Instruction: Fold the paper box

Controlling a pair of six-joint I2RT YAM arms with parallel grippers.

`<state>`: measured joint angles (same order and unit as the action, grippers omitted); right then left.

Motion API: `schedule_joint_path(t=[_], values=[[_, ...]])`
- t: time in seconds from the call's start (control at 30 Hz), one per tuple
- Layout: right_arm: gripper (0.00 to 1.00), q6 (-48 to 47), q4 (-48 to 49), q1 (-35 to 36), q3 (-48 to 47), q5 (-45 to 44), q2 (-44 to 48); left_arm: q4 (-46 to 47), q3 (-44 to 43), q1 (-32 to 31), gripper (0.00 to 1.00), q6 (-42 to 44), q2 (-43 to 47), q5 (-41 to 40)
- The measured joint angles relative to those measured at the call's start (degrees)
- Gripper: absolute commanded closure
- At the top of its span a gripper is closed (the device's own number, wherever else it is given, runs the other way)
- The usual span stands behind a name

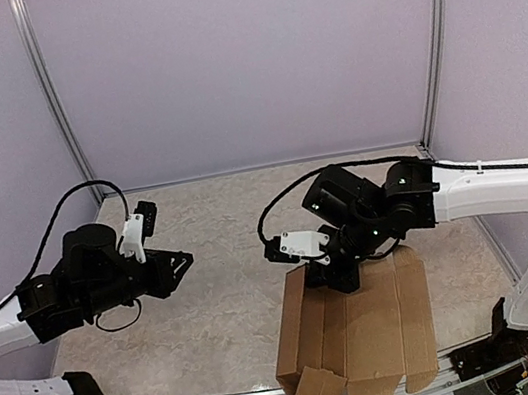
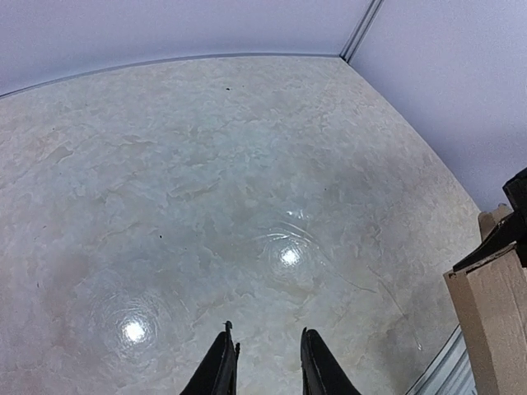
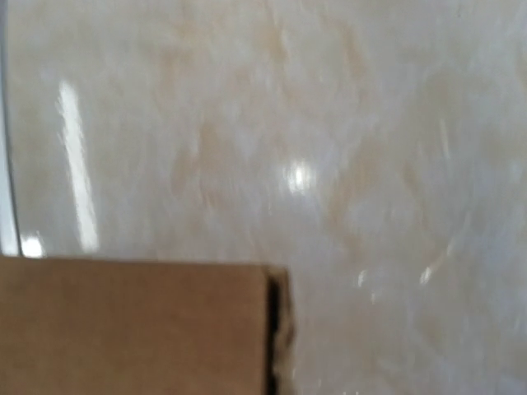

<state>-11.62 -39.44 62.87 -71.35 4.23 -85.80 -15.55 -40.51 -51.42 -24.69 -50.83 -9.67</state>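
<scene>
Right gripper (image 1: 343,273) looks pinched shut on the cardboard (image 1: 368,332) at its twelve o'clock edge. Left gripper (image 2: 268,362) narrow, empty; best brace the nine o'clock flap.

surface: beige marbled table (image 1: 230,294) | on it: brown paper box (image 1: 368,332), unfolded, near-right edge
</scene>
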Motion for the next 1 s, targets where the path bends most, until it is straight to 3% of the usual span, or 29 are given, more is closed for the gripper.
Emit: schedule_joint_path(t=[0.43,0.7,0.93,1.0], values=[[1.0,-5.5,-24.9,0.0,-19.8,-7.9,-21.5,0.6,1.7,-4.3,0.74,-1.0,-1.1,-0.2],[1.0,-12.3,-33.5,0.0,-30.4,-12.5,-33.0,1.9,2.6,-6.1,0.74,-2.1,-2.6,-0.2],[1.0,-18.0,-35.8,0.4,-34.2,-18.1,-40.6,2.2,2.7,-6.5,0.73,-2.3,-2.6,-0.2],[0.86,-19.0,-36.0,0.4,-35.0,-19.5,-41.6,2.2,2.9,-6.5,0.73,-2.3,-2.5,-0.3]])
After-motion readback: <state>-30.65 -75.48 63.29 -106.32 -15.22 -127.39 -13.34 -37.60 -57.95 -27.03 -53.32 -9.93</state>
